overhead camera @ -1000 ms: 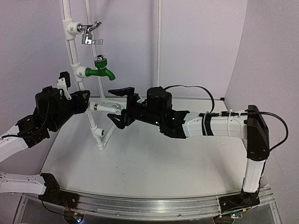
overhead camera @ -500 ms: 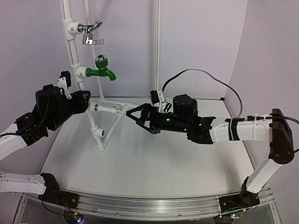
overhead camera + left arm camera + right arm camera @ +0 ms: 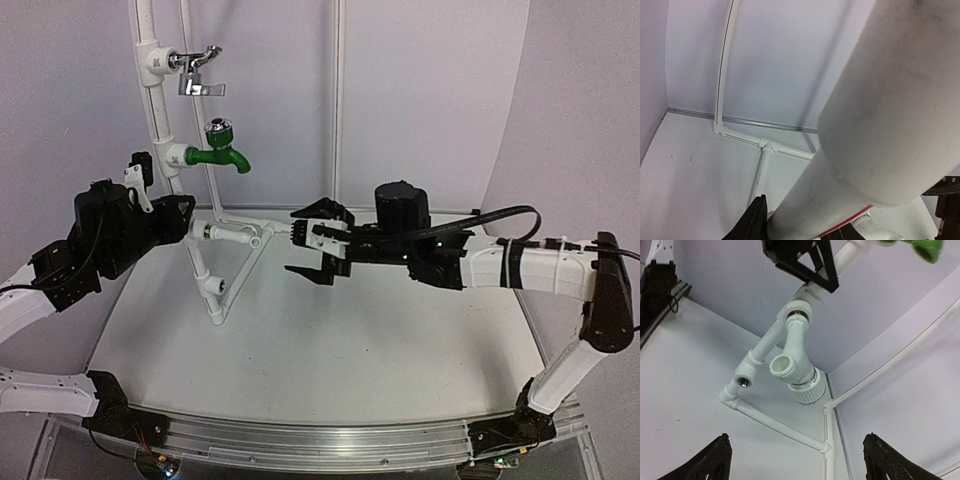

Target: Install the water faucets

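A white water faucet sticks out sideways from a fitting on the white pipe frame. In the right wrist view the water faucet shows its open spout and a ribbed knob with a chrome ring. My right gripper hangs open a short way right of it, touching nothing. In its own view the right gripper has both fingertips far apart below the faucet. My left gripper is shut on the frame's pipe just left of the faucet. That pipe fills the left wrist view between the left gripper fingers.
Higher on the frame sit a green-bodied tap and a chrome lever tap. A lower fitting stands with an open threaded hole. Thin white base pipes lie on the table near the back wall.
My right gripper, which stood open around the faucet, has pulled back to the right and turned, staying open. The faucet stays on its fitting. The left arm has not moved.
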Robot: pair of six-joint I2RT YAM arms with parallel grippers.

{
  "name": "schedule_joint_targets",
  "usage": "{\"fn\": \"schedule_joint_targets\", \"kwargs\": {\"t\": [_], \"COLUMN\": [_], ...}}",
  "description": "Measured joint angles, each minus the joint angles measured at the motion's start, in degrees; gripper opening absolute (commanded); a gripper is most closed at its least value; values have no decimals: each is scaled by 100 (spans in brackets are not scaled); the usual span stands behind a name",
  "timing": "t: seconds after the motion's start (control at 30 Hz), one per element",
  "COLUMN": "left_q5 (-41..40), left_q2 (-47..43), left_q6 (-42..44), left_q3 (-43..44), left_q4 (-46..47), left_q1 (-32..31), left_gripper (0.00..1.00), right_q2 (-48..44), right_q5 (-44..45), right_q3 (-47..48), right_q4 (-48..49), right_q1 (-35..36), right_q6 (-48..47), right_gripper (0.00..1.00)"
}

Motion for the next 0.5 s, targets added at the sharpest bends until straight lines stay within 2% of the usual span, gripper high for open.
{"fn": "schedule_joint_targets", "kwargs": {"t": [0.2, 0.5], "left_q5": [65, 154], "left_q2": [-15, -24], "left_q6": [16, 32], "left_q3": [1, 32], "left_q4": [-17, -76], "left_q1": [2, 11], "left_gripper": [0, 0], "right_q2": [808, 1450], "right_q5": [-392, -759], "right_q3": [555, 982], "right_q4": [123, 760], "right_q1": [-48, -48], "right_q6": [-978, -1042], "right_gripper": [87, 77]}}
